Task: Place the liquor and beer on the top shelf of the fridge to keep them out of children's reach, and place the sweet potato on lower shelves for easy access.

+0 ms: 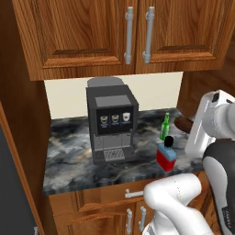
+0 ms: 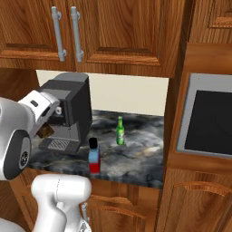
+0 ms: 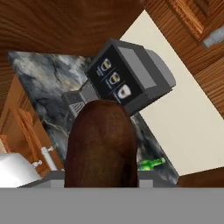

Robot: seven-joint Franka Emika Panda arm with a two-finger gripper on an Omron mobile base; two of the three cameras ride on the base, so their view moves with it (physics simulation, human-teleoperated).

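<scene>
The arm [image 1: 183, 197] consists of glossy white rounded link shells joined by dark grey joint sections; the wrist housing [image 1: 209, 121] is white and boxy.

A dark marbled stone counter [image 1: 69, 156] is carrying a black-and-grey coffee machine [image 1: 111, 124]. Just beside it, a slim green glass beer bottle [image 1: 165, 127] and a squat red-and-blue liquor bottle [image 1: 166, 154] are standing upright.

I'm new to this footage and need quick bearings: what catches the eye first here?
A dark coffee machine stands mid-counter under wooden cabinets. Right of it are the green beer and, nearer the edge, the red-and-blue liquor. The sweet potato looms large in the end effector's hand view.
</scene>
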